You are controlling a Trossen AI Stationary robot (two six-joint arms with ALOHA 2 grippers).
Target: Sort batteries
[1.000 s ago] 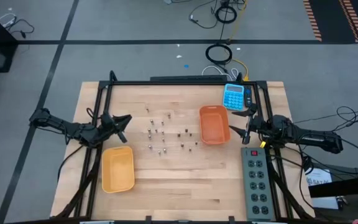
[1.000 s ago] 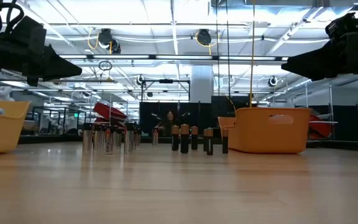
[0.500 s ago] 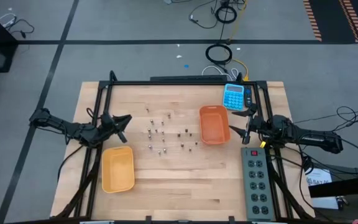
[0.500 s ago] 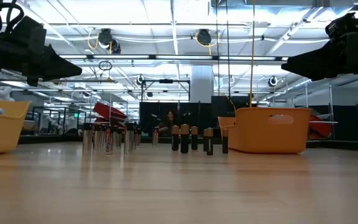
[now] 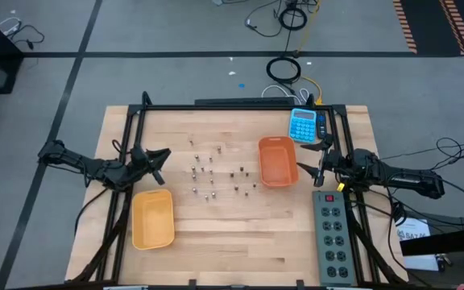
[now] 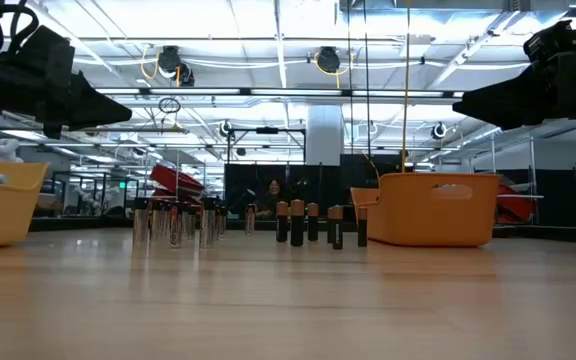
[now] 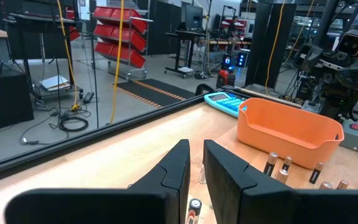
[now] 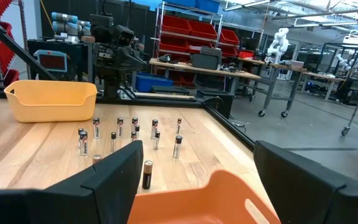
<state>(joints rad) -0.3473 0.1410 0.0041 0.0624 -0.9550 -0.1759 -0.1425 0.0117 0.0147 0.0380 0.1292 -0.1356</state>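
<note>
Several small batteries [image 5: 214, 172] stand upright on the wooden table between the two bins; in the low view the silvery ones [image 6: 176, 222] stand left of the dark ones [image 6: 308, 222]. My left gripper [image 5: 164, 155] hovers left of them, above the table, its fingers [image 7: 180, 167] shut to a narrow slit and holding nothing. My right gripper [image 5: 300, 169] hovers just right of the orange bin [image 5: 276, 161], open wide and empty; its fingers [image 8: 120, 168] frame the bin's near rim [image 8: 229, 186]. The yellow bin [image 5: 152, 218] sits near the front left.
A blue calculator [image 5: 303, 125] lies behind the orange bin. A grey power strip [image 5: 332, 234] lies along the table's right edge. A black frame [image 5: 240, 106] borders the table's far and side edges. Bare wood [image 5: 240, 234] spreads in front of the batteries.
</note>
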